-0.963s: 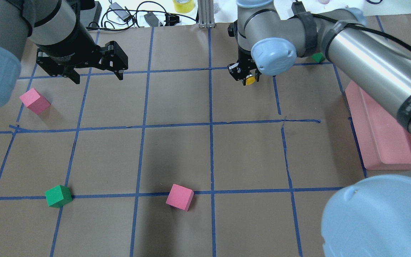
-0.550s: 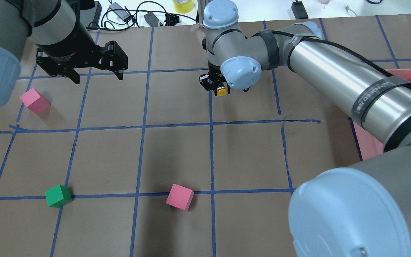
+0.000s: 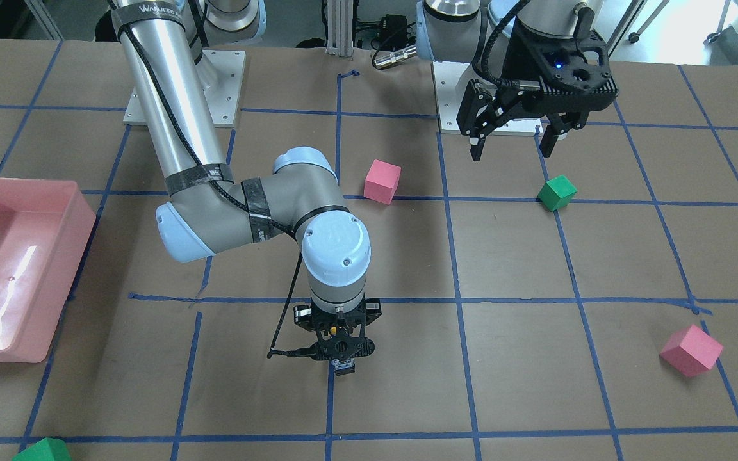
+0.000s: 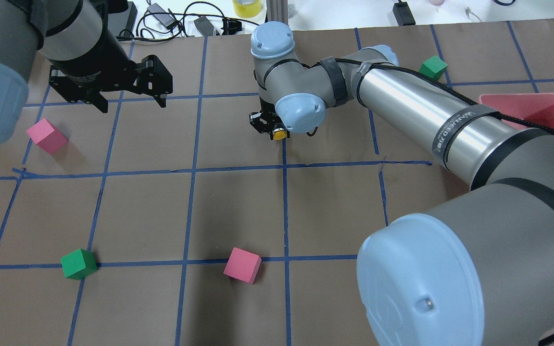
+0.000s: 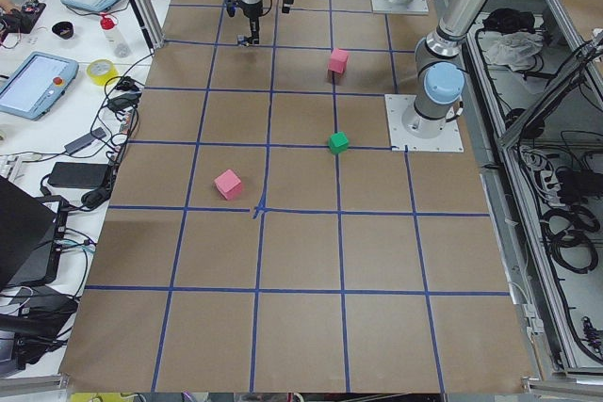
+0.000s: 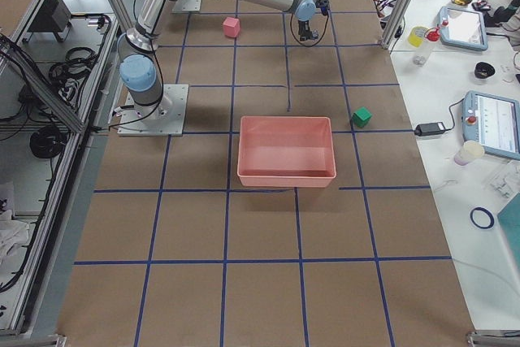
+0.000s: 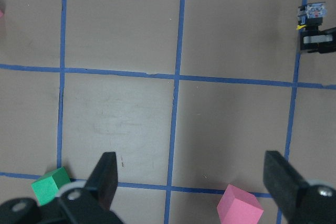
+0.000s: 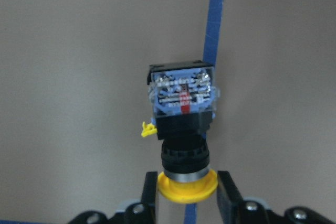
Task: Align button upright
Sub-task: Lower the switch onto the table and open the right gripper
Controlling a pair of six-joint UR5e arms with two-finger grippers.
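My right gripper point(image 4: 272, 129) is shut on the button point(image 4: 280, 135) and points down over a blue tape line near the table's middle. In the right wrist view the fingers clamp the yellow cap, and the black body and whitish base block point(image 8: 182, 98) point away toward the paper. The front-facing view shows the base point(image 3: 343, 367) low under the gripper point(image 3: 341, 351); I cannot tell if it touches the table. My left gripper point(image 4: 130, 98) is open and empty, hovering above the table at the far left, well apart from the button.
Pink cubes point(image 4: 46, 136) point(image 4: 242, 265) and green cubes point(image 4: 79, 264) point(image 4: 433, 67) lie scattered on the brown paper. A pink bin point(image 4: 541, 106) stands at the right. Cables and tape rolls lie beyond the far edge.
My right arm has swung left and slightly nearer, carrying the button from the right-centre square to the central tape line. The left arm has not moved.
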